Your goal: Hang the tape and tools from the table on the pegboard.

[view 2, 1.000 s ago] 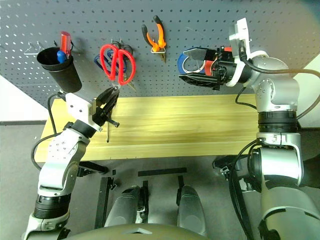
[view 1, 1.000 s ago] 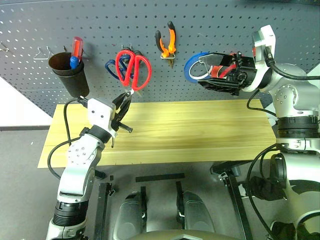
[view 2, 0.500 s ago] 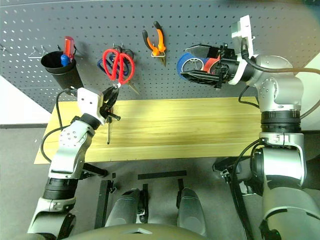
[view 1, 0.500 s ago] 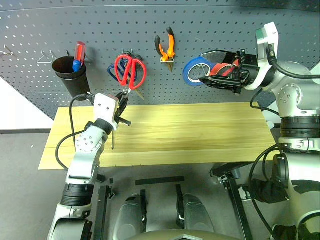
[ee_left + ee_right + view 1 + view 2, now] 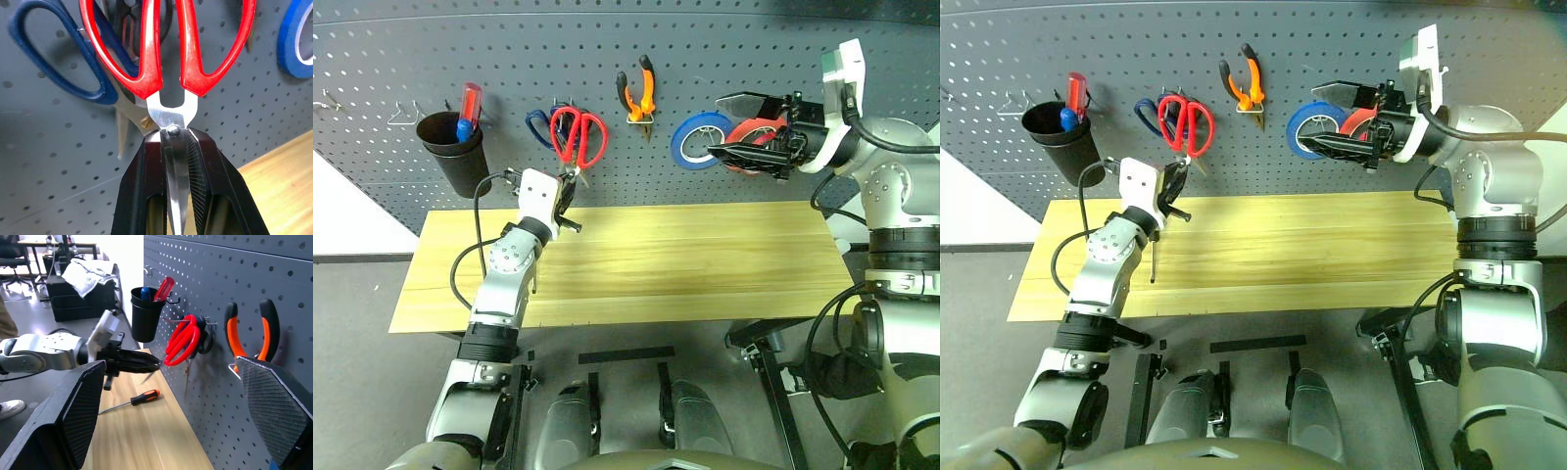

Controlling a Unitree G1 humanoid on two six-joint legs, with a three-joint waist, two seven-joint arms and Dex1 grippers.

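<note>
Red scissors (image 5: 578, 137) now carried up onto pegboard (image 5: 724, 49) hook; left gripper (image 5: 174, 142) clenched on blades, release pending. Right gripper (image 5: 744, 125) spread wide, empty, beside red tape (image 5: 752, 132). Screwdriver (image 5: 131, 400) left on table (image 5: 705, 264).

The pegboard (image 5: 509, 49) looks like matt dark grey sheet, its hooks (image 5: 403, 111) bare silver wire. The table (image 5: 685, 264) is pale yellowish wood with visible grain and a soft sheen. The red-handled scissors (image 5: 166, 58) have glossy smooth plastic loops and bright polished metal blades with a round rivet. The left gripper (image 5: 175, 147) has 2 matt black fingers (image 5: 203, 166) with finely ribbed pads. The cup (image 5: 455, 152) near the board's left edge looks like smooth, slightly shiny black plastic.
</note>
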